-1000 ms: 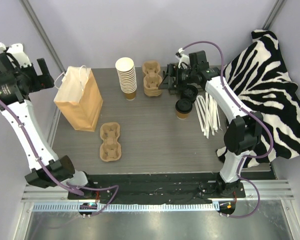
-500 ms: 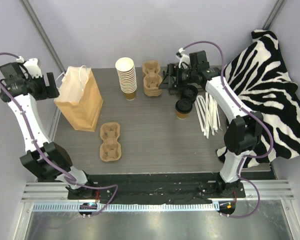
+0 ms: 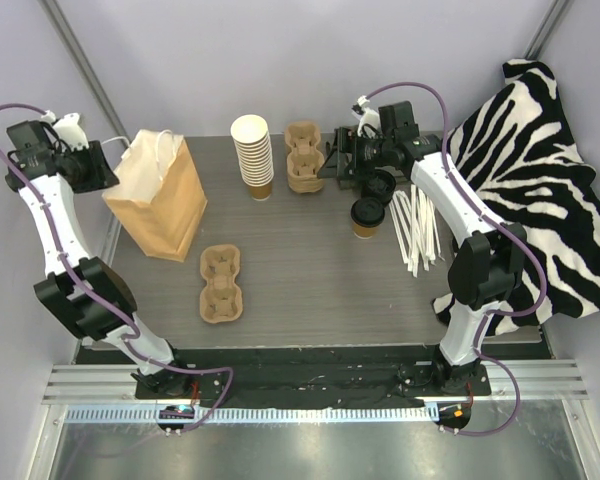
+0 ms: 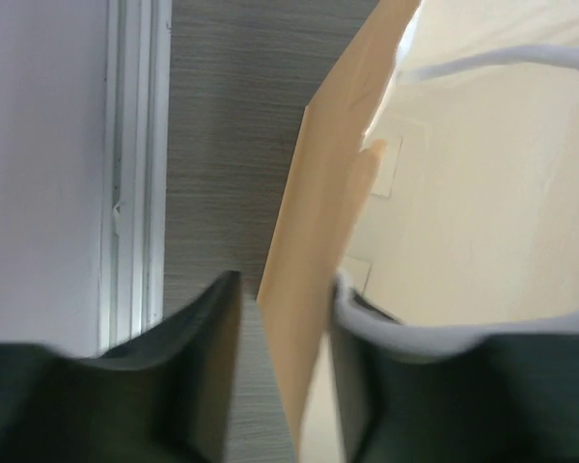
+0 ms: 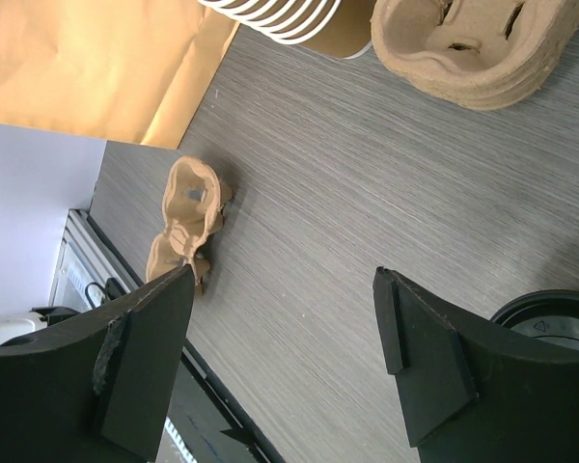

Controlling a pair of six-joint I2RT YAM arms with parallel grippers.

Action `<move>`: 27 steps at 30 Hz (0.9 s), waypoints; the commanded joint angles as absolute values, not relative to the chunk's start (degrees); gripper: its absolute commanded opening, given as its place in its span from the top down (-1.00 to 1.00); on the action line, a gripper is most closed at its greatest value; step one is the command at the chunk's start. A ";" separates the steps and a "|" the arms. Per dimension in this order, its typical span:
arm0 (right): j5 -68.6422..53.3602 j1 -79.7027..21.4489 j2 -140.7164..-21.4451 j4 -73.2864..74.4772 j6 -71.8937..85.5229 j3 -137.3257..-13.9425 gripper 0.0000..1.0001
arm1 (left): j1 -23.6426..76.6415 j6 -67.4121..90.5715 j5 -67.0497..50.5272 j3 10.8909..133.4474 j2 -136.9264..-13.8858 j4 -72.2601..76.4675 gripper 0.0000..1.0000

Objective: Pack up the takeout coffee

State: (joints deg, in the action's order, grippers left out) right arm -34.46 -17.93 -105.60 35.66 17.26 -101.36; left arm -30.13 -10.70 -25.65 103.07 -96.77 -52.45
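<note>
The takeout coffee [image 3: 364, 216], a small brown cup with a black lid, stands at the back right of the table. My right gripper [image 3: 338, 163] hovers behind and to the left of it, open with nothing between its fingers [image 5: 283, 280]. A black lid's rim [image 5: 550, 323] shows at the lower right of the right wrist view; I cannot tell whether it is the cup's. A tan paper bag [image 3: 152, 195] stands at the left. My left gripper [image 3: 104, 168] straddles the bag's left wall [image 4: 309, 241]. Its jaws are narrowed, with a slit still showing beside the paper, and a white handle [image 4: 502, 63] lies inside the bag.
A stack of lidless cups [image 3: 252, 155] and a stack of pulp carriers [image 3: 303, 155] stand at the back. One loose carrier [image 3: 220, 283] lies at the front left. A loose black lid [image 3: 381, 185], white straws [image 3: 416, 230] and a zebra cloth [image 3: 540, 180] are on the right.
The left gripper moved right onto the bag's left edge and its jaws narrowed around the wall; the bag's top shifted slightly. The right arm stayed put.
</note>
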 commanded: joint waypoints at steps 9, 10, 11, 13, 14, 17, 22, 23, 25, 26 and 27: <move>-35.25 -16.62 -103.45 35.77 15.39 -105.02 -0.65 | -30.32 -0.27 -28.48 106.25 -87.90 -44.04 1.00; -35.33 -15.31 -103.62 35.95 15.38 -105.55 -0.65 | -30.41 1.39 -29.17 108.70 -87.02 -43.86 1.00; -35.85 -14.42 -103.71 36.03 15.47 -106.51 -0.65 | -30.32 4.02 -29.44 110.03 -86.75 -43.94 1.00; -37.09 -11.71 -103.71 36.21 15.82 -107.40 -0.64 | -30.32 6.75 -31.36 113.71 -86.22 -44.21 1.00; -37.44 -10.99 -103.45 36.30 15.91 -108.10 -0.64 | -30.32 8.42 -32.07 114.51 -85.52 -44.21 1.00; -38.84 -8.27 -102.49 36.82 15.29 -108.98 -0.64 | -29.89 14.22 -34.62 116.71 -83.24 -44.03 1.00; -39.38 -4.84 -100.29 37.79 13.63 -109.16 -0.65 | -28.22 25.03 -38.49 115.93 -78.15 -42.54 1.00; -39.29 -3.96 -99.94 37.79 13.45 -108.90 -0.65 | -27.17 26.70 -39.11 115.49 -77.26 -41.93 1.00; -39.11 -3.08 -98.79 38.05 13.10 -108.55 -0.65 | -24.37 30.30 -39.81 113.48 -74.28 -41.40 1.00; -39.02 -2.73 -98.44 38.23 13.01 -108.28 -0.65 | -23.39 31.45 -39.90 112.60 -73.31 -40.44 1.00; -38.94 -2.03 -97.74 38.32 12.92 -108.11 -0.65 | -22.33 32.60 -40.08 110.33 -71.13 -40.08 1.00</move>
